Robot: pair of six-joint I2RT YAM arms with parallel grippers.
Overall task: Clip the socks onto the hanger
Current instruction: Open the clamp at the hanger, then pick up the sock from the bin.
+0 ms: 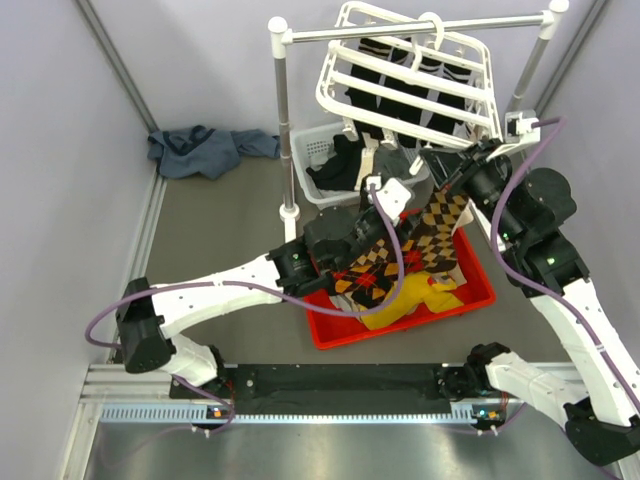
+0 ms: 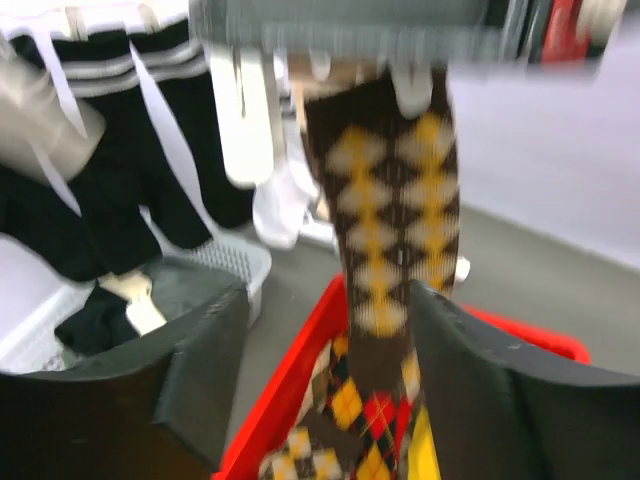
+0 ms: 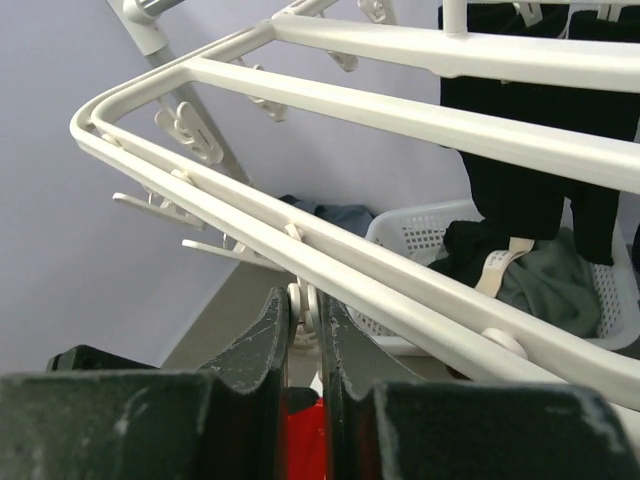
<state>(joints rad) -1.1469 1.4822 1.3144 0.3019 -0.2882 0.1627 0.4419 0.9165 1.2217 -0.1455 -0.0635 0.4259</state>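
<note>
A brown argyle sock (image 2: 395,220) hangs straight down from a white clip (image 2: 412,95) of the hanger (image 1: 410,75); its foot trails into the red tray. My left gripper (image 2: 328,298) is open around it, with the sock close to the right finger (image 2: 470,370) and not pinched. The same sock (image 1: 440,225) shows beside the left gripper (image 1: 410,212) from above. My right gripper (image 3: 305,310) is shut on a small white clip (image 3: 306,300) under the hanger's near bar (image 3: 420,290). More argyle socks (image 1: 372,275), black with red and orange diamonds, lie in the tray.
The red tray (image 1: 480,292) also holds a yellow cloth (image 1: 420,298). A white basket (image 1: 318,168) with dark clothes stands behind it. Black socks (image 2: 110,170) hang from the hanger. The rack's post (image 1: 283,120) and rod (image 1: 400,32) carry the hanger. Blue cloth (image 1: 205,150) lies far left.
</note>
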